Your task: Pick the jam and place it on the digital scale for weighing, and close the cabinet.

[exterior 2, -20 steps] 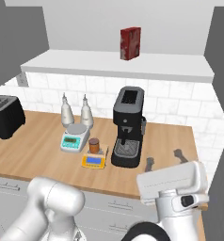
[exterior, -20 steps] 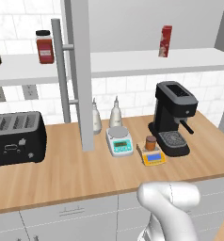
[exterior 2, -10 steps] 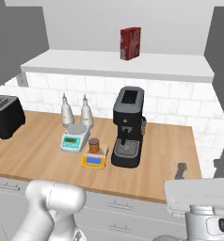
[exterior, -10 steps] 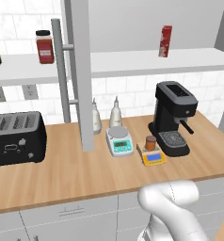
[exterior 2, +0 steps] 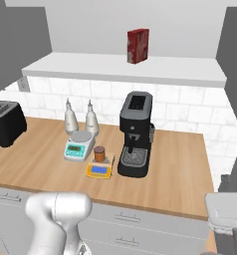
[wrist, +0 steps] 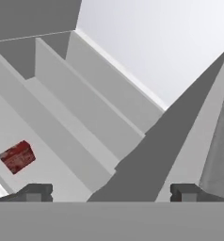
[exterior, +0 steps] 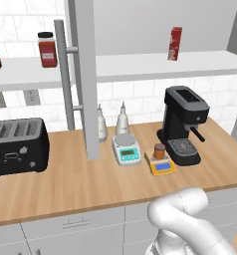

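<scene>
The jam [exterior: 160,151], a short orange-brown jar with a brown lid, stands on the grey plate of the yellow digital scale [exterior: 163,167], left of the coffee machine; the jam [exterior 2: 99,153] and the scale [exterior 2: 99,170] also show from the right side. The cabinet [exterior: 84,60] stands open, its grey door swung out edge-on with a long bar handle [exterior: 65,74] over the white shelf [exterior: 140,67]. My gripper [wrist: 110,193] is open and holds nothing. It points up at the cabinet's grey inside, far from the jar.
On the counter stand a white-and-teal scale [exterior: 126,149], two bottles [exterior: 122,118], a black coffee machine [exterior: 182,124] and a black toaster [exterior: 16,145]. On the shelf are a red jar [exterior: 47,49] and a tall red box [exterior: 176,43]. White drawers [exterior: 70,226] run below.
My hand has slid further toward the lower right corner of the right base view. The jam, the scale and the cabinet door have stayed put.
</scene>
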### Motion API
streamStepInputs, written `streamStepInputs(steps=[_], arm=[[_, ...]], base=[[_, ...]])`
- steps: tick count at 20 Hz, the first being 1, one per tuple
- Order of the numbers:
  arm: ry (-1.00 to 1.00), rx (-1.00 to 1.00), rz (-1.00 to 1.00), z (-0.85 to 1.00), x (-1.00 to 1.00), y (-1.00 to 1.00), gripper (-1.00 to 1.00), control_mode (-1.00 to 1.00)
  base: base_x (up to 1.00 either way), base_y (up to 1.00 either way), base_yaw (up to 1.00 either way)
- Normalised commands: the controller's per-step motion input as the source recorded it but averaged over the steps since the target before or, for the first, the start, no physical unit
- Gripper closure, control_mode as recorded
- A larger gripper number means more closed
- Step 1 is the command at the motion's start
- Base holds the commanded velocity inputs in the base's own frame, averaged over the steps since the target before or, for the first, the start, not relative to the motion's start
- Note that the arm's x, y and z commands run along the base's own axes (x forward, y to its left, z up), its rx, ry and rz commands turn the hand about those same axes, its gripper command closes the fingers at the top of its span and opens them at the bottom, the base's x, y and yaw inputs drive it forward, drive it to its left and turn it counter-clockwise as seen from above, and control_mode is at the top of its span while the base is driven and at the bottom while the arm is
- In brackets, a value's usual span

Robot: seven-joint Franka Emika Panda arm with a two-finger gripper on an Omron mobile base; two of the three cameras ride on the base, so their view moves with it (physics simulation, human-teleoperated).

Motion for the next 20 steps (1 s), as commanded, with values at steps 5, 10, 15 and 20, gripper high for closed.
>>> streamStepInputs(steps=[5, 10, 15, 20], arm=[[0.00, 0.00, 0.01, 0.00, 0.04, -0.46, -1.00, -1.00], [0.00, -0.01, 0.02, -0.07, 0.00, -0.24, -1.00, -1.00], [0.00, -0.01, 0.04, -0.08, 0.19, -0.19, -1.00, -1.00], [0.00, 0.00, 0.08, 0.00, 0.59, -0.22, -1.00, -1.00]], base=[[0.00, 0.00, 0.00], [0.00, 0.00, 0.00], [0.00, 0.00, 0.00], [0.00, 0.00, 0.00]])
